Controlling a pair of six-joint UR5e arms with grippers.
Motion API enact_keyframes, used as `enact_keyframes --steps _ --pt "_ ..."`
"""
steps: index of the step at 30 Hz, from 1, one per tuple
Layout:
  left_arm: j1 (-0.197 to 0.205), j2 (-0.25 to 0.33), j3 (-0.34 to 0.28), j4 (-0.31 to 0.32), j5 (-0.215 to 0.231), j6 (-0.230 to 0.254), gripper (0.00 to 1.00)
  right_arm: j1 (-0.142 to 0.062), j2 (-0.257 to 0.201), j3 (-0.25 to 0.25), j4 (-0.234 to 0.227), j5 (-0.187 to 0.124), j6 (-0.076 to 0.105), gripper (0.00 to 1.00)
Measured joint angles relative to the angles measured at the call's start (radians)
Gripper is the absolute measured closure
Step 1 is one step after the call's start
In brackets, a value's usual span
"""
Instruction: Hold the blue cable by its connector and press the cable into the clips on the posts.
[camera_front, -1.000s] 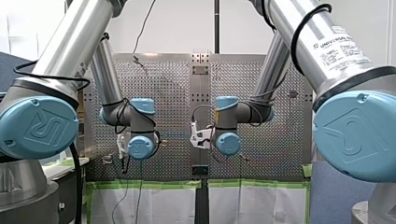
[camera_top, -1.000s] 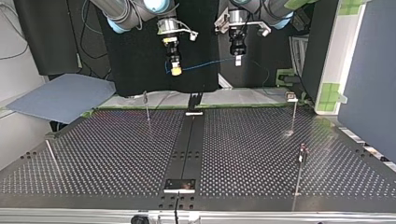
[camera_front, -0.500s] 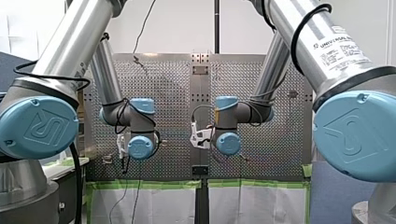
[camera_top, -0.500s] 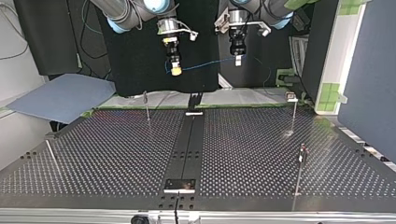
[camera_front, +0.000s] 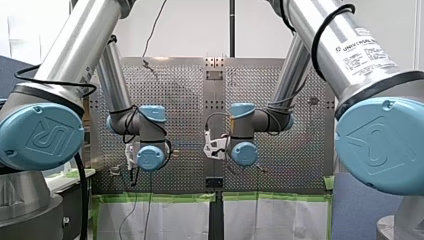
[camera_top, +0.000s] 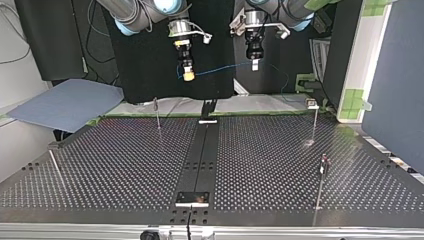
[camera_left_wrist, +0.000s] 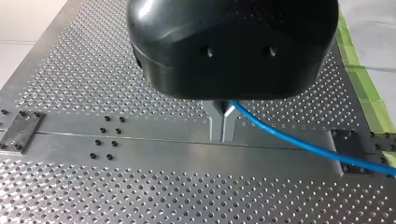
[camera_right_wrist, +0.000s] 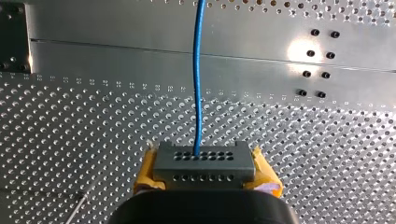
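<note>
From behind the arms, the left arm (camera_front: 117, 85) and the right arm (camera_front: 292, 75) both reach out over the perforated desk (camera_front: 180, 90). Their blue wrist joints hang close together near its middle. From here I cannot tell how either pincer stands.

From across the desk, the right pincer (camera_top: 188, 76) with its yellow pads hangs at this view's left, and the left pincer (camera_top: 255, 65) hangs at its right. Both are well above the plate. The blue cable (camera_top: 220, 69) stretches between them in a shallow line. Thin posts (camera_top: 157, 114) stand on the desk below, two at the left and two at the right, and none of them touches this stretch of the cable.

At the left wrist, the black pincer's metal fingers (camera_left_wrist: 215, 122) are pressed together on the cable. It comes out between them and runs off to one side, above the desk's bare middle strip.

At the right wrist, the yellow pads (camera_right_wrist: 148, 164) clamp a grey connector (camera_right_wrist: 204, 158) from both sides. It is a block with rows of small holes. The cable leaves its top face and runs straight ahead over the plate.
</note>
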Motion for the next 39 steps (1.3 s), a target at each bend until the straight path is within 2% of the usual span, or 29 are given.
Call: enact_keyframes --steps 31,33,37,39 --pt "0.001 -0.002 0.001 -0.001 0.001 0.002 1.0 0.0 0.0 0.0 0.0 0.0 -0.003 1.0" --pt "0.008 -0.01 -0.007 -0.003 0.008 0.01 1.0 0.005 0.005 0.002 0.005 0.005 0.002 1.0" --pt "0.02 -0.039 -0.027 -0.006 0.033 0.035 1.0 0.033 0.034 0.004 0.034 0.022 0.022 1.0" --pt "0.022 -0.058 -0.031 -0.006 0.041 0.042 1.0 0.043 0.046 0.004 0.049 0.025 0.026 1.0"
